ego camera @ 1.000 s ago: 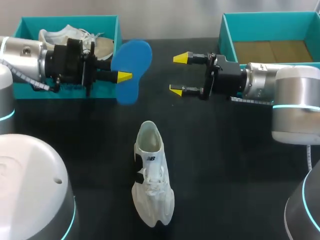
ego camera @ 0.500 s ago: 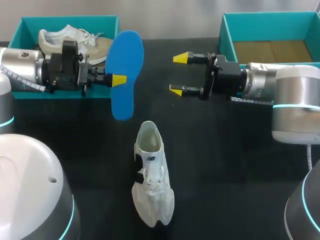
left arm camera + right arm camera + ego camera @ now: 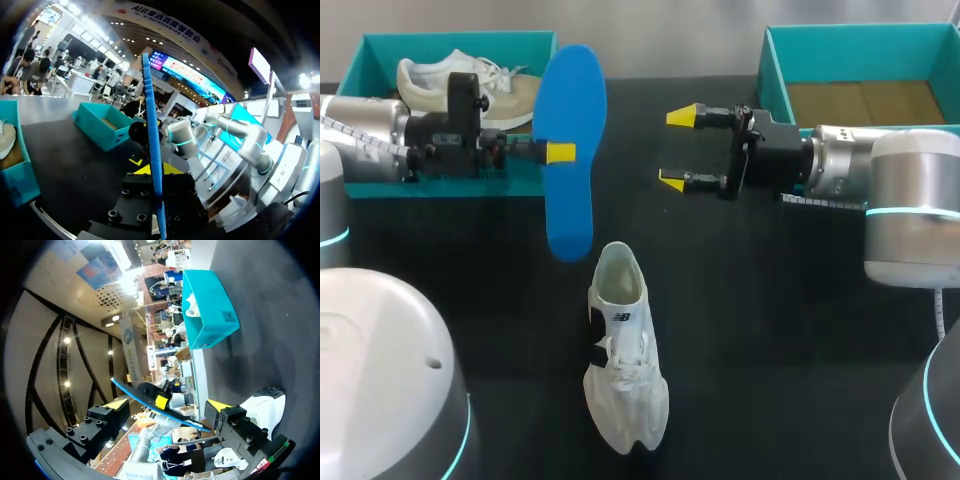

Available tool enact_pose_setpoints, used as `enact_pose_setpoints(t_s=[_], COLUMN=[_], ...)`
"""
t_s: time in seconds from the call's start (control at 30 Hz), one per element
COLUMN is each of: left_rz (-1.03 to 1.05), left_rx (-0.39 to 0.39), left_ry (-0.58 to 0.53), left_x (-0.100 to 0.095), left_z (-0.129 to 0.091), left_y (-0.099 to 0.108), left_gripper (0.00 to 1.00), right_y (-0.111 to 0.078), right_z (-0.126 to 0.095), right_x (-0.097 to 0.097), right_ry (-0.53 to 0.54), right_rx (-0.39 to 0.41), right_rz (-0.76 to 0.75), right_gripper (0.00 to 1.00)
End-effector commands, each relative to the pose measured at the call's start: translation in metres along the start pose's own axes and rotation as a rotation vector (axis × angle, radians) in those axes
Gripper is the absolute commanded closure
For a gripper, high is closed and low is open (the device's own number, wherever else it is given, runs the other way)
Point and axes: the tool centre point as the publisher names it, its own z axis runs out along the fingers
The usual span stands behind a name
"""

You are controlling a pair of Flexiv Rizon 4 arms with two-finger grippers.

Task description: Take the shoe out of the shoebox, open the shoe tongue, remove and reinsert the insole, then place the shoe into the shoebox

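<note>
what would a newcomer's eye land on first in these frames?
The big blue insole, held off the table in the left tool, in front of the left shoebox. Nearer the camera, the white shoe sits on the black table. The right tool hangs open and empty, facing the insole.

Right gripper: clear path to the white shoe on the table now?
Probably yes: right gripper is open and empty, bare table lies between it and the white shoe; the insole hangs aside.
</note>
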Motion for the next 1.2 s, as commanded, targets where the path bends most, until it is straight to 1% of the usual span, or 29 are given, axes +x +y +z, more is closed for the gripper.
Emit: enact_pose_setpoints(t_s=[0.03,0.13,0.17,0.27,0.4,0.47,0.6,0.87,1.03,1.2], left_rz=[-0.293,-0.293,-0.34,-0.54,-0.653,-0.68,-0.706,-0.761,-0.79,-0.822], left_rx=[-0.009,-0.009,0.006,0.044,0.039,0.023,0.022,0.023,0.04,0.042], left_ry=[-0.013,-0.013,-0.021,-0.023,-0.014,-0.005,-0.018,-0.031,0.038,0.025], left_x=[0.0,0.0,-0.003,-0.015,-0.025,-0.027,-0.034,-0.045,-0.054,-0.063], left_z=[0.001,0.001,0.003,0.006,0.008,0.01,0.016,0.028,0.032,0.04], left_y=[-0.002,-0.002,0.002,0.004,0.004,0.005,0.01,0.032,0.041,0.048], left_gripper=[1.0,1.0,1.0,1.0,1.0,1.0,1.0,1.0,1.0,1.0], right_y=[0.0,0.0,0.0,0.0,0.0,0.0,0.0,0.0,0.0,0.0], right_z=[0.001,0.001,0.001,0.001,0.001,0.001,0.001,0.001,0.001,0.001], right_x=[-0.001,-0.001,-0.001,-0.001,-0.001,-0.001,-0.001,-0.001,-0.001,-0.001], right_ry=[-0.001,-0.001,-0.001,-0.001,-0.001,-0.001,-0.001,-0.001,-0.001,-0.001], right_rx=[0.0,0.0,0.0,0.0,0.0,0.0,0.0,0.0,0.0,0.0], right_rz=[0.0,0.0,0.0,0.0,0.0,0.0,0.0,0.0,0.0,0.0], right_gripper=[0.0,0.0,0.0,0.0,0.0,0.0,0.0,0.0,0.0,0.0])
